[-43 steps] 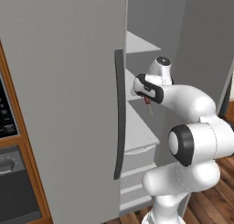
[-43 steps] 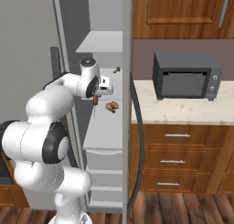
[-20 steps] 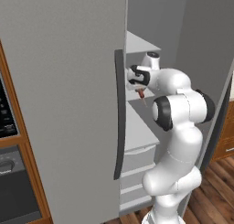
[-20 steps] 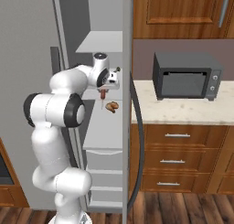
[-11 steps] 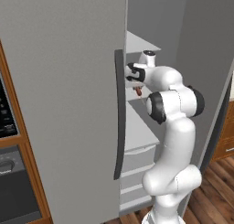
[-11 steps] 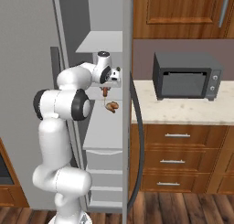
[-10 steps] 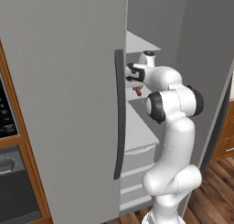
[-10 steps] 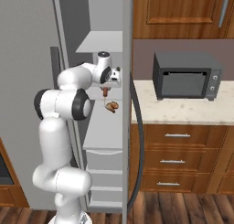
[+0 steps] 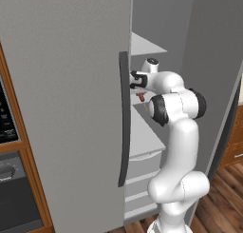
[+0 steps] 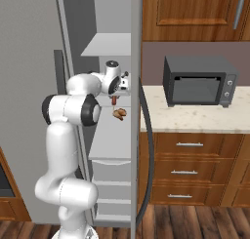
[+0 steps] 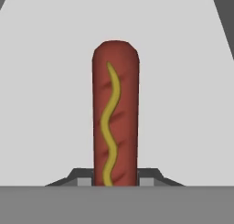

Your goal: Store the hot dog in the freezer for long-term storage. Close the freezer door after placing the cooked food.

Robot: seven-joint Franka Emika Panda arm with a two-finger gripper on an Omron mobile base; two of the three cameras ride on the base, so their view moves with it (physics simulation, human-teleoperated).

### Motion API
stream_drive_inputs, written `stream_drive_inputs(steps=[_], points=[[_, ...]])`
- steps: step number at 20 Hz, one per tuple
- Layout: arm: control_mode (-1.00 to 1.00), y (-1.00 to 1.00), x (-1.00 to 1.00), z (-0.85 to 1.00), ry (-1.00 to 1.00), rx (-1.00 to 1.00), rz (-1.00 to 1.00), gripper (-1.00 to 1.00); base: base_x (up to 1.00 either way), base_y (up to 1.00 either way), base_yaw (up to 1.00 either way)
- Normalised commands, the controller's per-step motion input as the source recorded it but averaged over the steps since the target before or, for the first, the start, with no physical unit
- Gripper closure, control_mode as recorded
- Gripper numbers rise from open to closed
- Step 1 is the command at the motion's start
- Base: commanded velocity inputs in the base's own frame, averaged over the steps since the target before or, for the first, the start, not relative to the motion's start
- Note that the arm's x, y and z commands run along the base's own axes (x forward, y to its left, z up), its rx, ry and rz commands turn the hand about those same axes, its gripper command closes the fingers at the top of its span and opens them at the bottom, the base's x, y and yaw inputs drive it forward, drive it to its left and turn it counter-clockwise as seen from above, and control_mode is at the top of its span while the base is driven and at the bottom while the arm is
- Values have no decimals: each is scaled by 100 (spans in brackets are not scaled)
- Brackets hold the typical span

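Observation:
The freezer (image 9: 156, 32) stands open, its freezer door (image 9: 213, 84) swung out to the right and seen edge-on as the freezer door (image 10: 135, 145) in the right base view. My gripper (image 9: 140, 90) reaches inside above a white shelf (image 9: 142, 137), shut on the hot dog (image 9: 141, 97). In the right base view the gripper (image 10: 114, 93) holds the hot dog (image 10: 114, 101) hanging down over the shelf (image 10: 110, 133). The hand view shows the reddish hot dog (image 11: 115, 113) with a yellow mustard line, clamped at its lower end by the gripper (image 11: 115, 179).
A brown food item (image 10: 119, 114) lies on the shelf just below the hot dog. The wider grey door (image 9: 61, 108) with its dark bar handle (image 9: 123, 118) is closed on the left. A black microwave (image 10: 200, 82) sits on the counter (image 10: 195, 117) to the right, above wooden drawers.
The arm has stretched further into the freezer, carrying the hot dog a little deeper over the shelf. The grip has stayed shut.

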Motion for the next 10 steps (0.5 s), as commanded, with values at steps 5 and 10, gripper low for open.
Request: stream_drive_inputs(steps=[5,10], points=[[-100,0,46,-19,0,0,0,100,0,0,0],[-100,0,55,-8,3,0,0,100,0,0,0]])
